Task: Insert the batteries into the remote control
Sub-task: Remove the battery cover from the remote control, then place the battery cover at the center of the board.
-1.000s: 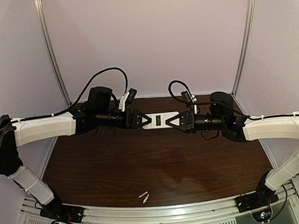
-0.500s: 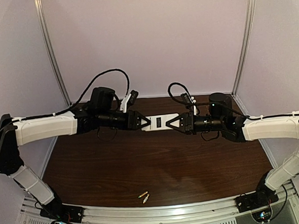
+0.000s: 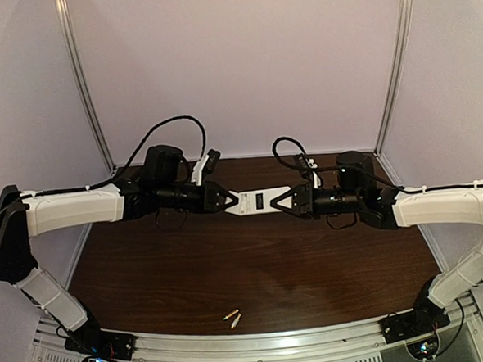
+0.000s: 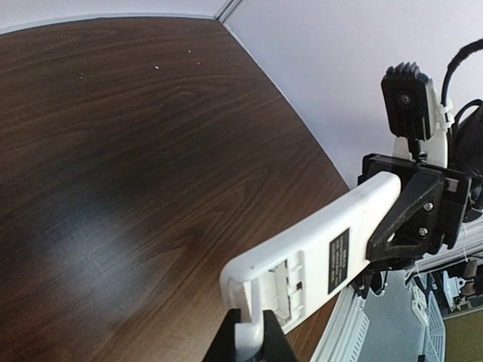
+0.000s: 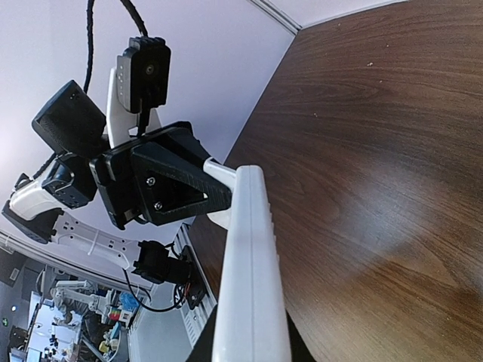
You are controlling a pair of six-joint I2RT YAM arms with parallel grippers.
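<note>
The white remote control (image 3: 259,201) hangs level above the table between both arms, its back with a black label facing up. My left gripper (image 3: 233,201) is shut on a thin white flap at the remote's left end, beside the uncovered battery recess (image 4: 302,283). My right gripper (image 3: 284,201) is shut on the opposite end. In the left wrist view the remote (image 4: 324,241) runs from my left gripper (image 4: 253,341) to the right gripper (image 4: 385,226). The right wrist view shows the remote (image 5: 249,264) edge-on. Two batteries (image 3: 232,317) lie side by side near the table's front edge.
The dark wooden table (image 3: 255,262) lies under the held remote. A metal rail (image 3: 260,348) with both arm bases runs along the front edge. Pale walls and upright frame posts (image 3: 84,84) close in the back and sides.
My left gripper has shut on the remote's left end. The remote and both grippers have sunk slightly. The batteries have not moved.
</note>
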